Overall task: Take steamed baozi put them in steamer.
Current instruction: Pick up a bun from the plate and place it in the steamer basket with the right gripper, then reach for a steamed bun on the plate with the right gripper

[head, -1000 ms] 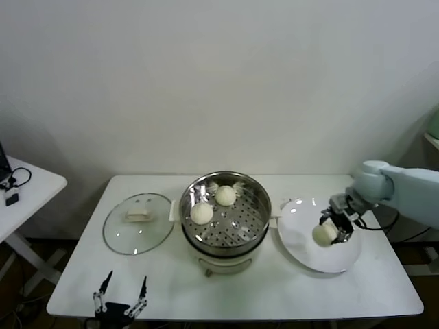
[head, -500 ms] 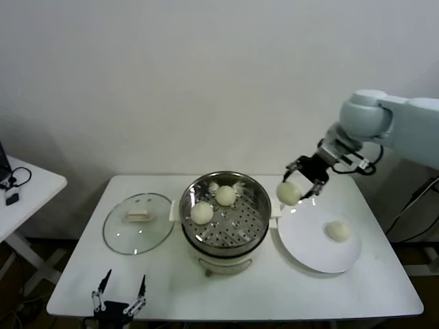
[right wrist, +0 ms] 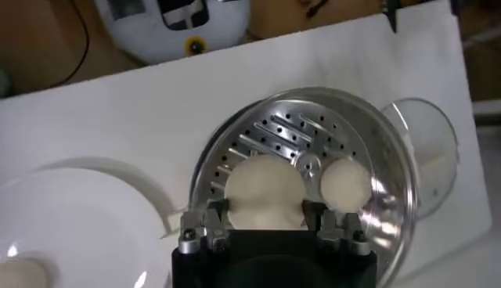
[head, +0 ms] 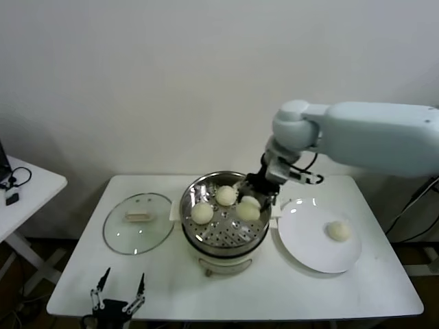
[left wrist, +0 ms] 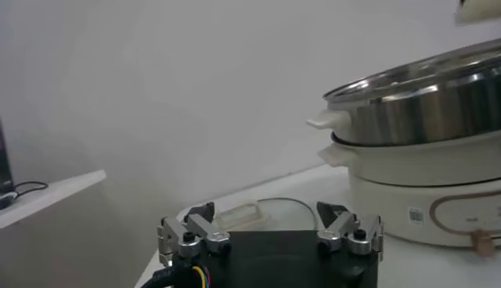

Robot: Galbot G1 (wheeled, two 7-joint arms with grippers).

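Note:
The steel steamer point(head: 212, 236) stands mid-table on its cream base and holds two baozi point(head: 202, 213) point(head: 226, 195). My right gripper point(head: 249, 203) is over its right half, shut on a third baozi point(head: 248, 209), which fills the space between the fingers in the right wrist view point(right wrist: 264, 193). A fourth baozi point(head: 337, 230) lies on the white plate point(head: 309, 240) to the right. My left gripper point(head: 118, 296) is parked low at the table's front left, open and empty point(left wrist: 270, 228).
A flat glass lid point(head: 137, 223) lies left of the steamer. A second white table point(head: 20, 195) stands at the far left. The steamer's side point(left wrist: 423, 109) shows in the left wrist view.
My right gripper carried a baozi from the plate leftward, up and over the steamer's rim, and now holds it above the right half. The left arm has not moved.

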